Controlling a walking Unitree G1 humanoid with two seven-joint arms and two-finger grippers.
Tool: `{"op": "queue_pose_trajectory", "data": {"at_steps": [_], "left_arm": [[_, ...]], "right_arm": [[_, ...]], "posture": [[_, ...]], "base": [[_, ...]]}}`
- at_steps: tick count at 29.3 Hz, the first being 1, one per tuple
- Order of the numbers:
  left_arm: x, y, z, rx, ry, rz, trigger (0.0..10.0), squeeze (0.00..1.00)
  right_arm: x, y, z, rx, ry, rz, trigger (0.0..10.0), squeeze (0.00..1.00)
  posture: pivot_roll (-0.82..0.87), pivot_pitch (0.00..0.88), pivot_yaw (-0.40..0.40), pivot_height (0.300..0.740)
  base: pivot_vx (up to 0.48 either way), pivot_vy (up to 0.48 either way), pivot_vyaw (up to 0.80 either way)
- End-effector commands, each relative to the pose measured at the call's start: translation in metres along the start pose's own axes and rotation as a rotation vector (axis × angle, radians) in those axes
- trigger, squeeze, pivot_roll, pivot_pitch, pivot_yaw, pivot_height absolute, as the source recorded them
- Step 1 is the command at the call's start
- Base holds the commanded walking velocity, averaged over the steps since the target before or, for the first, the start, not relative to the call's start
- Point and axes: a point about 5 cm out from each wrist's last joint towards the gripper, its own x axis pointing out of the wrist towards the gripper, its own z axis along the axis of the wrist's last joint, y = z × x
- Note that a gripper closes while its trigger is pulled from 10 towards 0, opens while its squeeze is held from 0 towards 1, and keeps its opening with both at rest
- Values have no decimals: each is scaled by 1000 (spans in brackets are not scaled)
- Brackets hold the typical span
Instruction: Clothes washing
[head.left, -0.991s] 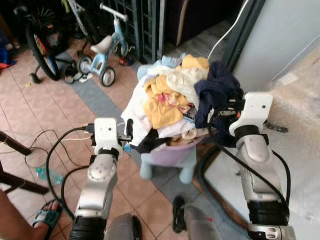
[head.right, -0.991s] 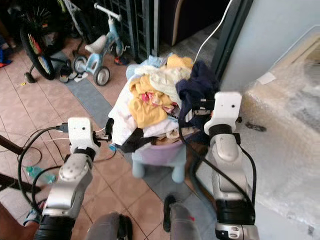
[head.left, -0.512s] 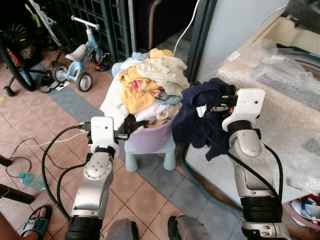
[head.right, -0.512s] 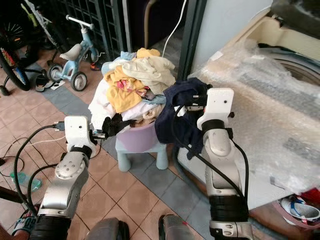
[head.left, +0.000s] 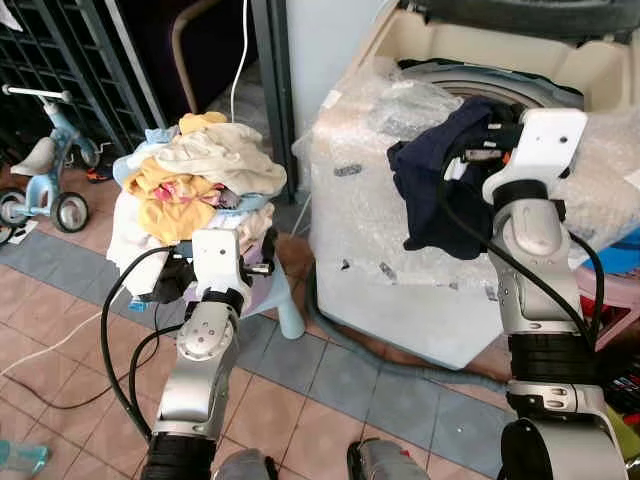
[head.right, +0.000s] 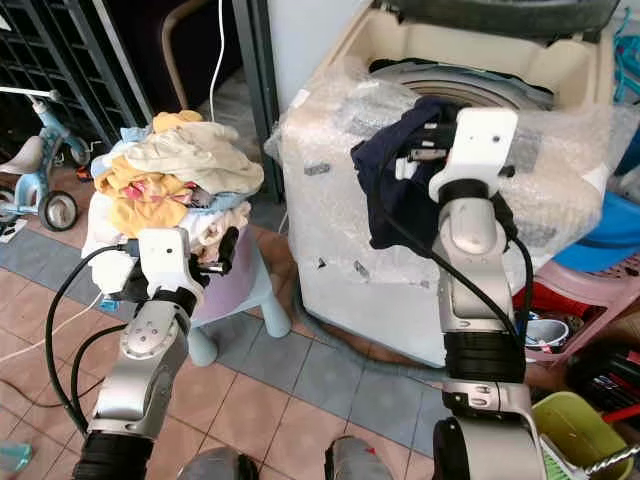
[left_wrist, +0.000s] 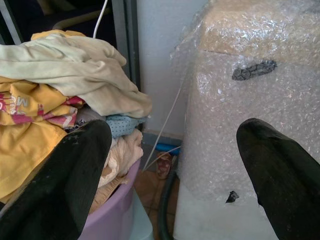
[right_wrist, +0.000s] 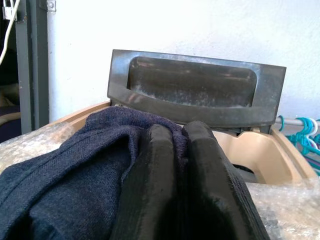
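A dark navy garment (head.left: 440, 180) hangs from my right gripper (head.left: 484, 140), which is shut on it, held up at the front rim of a top-loading washing machine (head.left: 400, 270) wrapped in bubble film. The machine's lid (right_wrist: 195, 92) stands raised behind the open tub (head.right: 470, 90). To my left, a heap of yellow, cream and white clothes (head.left: 195, 185) overflows a lilac basket (head.right: 235, 285) on a small pale-blue stool. My left gripper (head.left: 262, 262) is open beside that basket, its black fingers (left_wrist: 75, 175) spread wide with nothing between them.
A child's blue tricycle (head.left: 45, 175) stands far left before dark metal grating. A white cable (head.left: 237, 70) hangs down by a dark post. A grey hose (head.left: 400, 355) runs on the tiled floor under the machine. A pink basket and a yellow-green dustpan (head.right: 575, 300) sit right of the machine.
The view has swung right from the clothes heap to the washing machine. My right gripper has carried the navy garment from beside the heap up to the machine's top rim.
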Motion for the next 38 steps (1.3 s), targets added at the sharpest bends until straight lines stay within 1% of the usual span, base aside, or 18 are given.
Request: {"op": "queue_pose_trajectory", "data": {"at_steps": [1,7,12,16,19,20,21,22,25,28,29,30,31,34,35,36,37,38], "left_arm": [[-2,3,1,2,-11,-1,10000,0],[-1,3,2,4,-16,-6,10000,0],[-1,4,0,8,-9,-9,10000,0],[-1,3,0,11,-14,-17,10000,0],[5,5,2,-5,-12,28,10000,0],[5,4,4,-10,-19,32,10000,0],[4,4,5,-15,-23,38,10000,0],[4,3,4,-15,-20,42,10000,0],[-1,2,0,-5,-5,38,10000,0],[-6,3,-3,4,-1,28,10000,0],[-7,5,-3,6,1,33,10000,0],[-7,8,-4,10,5,51,10000,0],[-6,10,-5,9,5,64,10000,0],[-3,10,-4,2,2,81,10000,0],[-2,8,-3,-1,-3,79,10000,0],[-2,8,-3,-1,-3,79,10000,0],[-1,7,-2,-2,-4,78,10000,0],[-1,5,-2,-4,-7,76,10000,0]], "right_arm": [[10,7,18,-19,-80,41,10000,0],[17,7,20,-22,-95,54,10000,0],[26,8,28,-27,-132,67,10000,0],[27,9,30,-33,-150,76,10000,0],[31,11,30,-33,-157,88,10000,0],[35,12,34,-42,-167,102,10000,0],[46,14,42,-39,-185,127,10000,0],[51,14,46,-30,-192,137,10000,0],[71,13,59,-23,-204,147,10000,0],[83,15,72,-30,-226,163,10000,0],[88,19,80,-31,-243,183,10000,0],[95,28,91,-27,-263,226,10000,0],[97,35,95,-17,-269,265,10000,0],[98,52,100,0,-275,343,10000,0],[98,63,99,30,-269,394,10000,0],[98,63,99,30,-269,394,10000,0],[99,68,98,42,-260,417,10000,0],[93,90,91,93,-234,497,10000,0]], "posture": [[-33,102,46,740],[-29,102,46,740],[-37,89,48,740],[-32,78,44,740],[-20,61,28,740],[-16,64,22,740],[-8,68,21,740],[-5,70,21,740],[2,80,18,740],[8,80,11,740],[13,79,0,740],[14,78,-9,740],[14,75,-13,740],[15,73,-22,740],[15,70,-26,740],[15,70,-26,740],[15,67,-28,740],[10,66,-25,740]], "base": [[311,0,-800],[344,0,-800],[346,0,-711],[340,0,-592],[0,0,-638],[0,0,-656],[0,0,-800],[0,0,-800],[0,0,-800],[0,0,-800],[0,0,-800],[0,0,-800],[0,0,-800],[0,0,-800],[0,0,-800],[0,0,-800],[0,0,-800],[0,0,-800]]}}
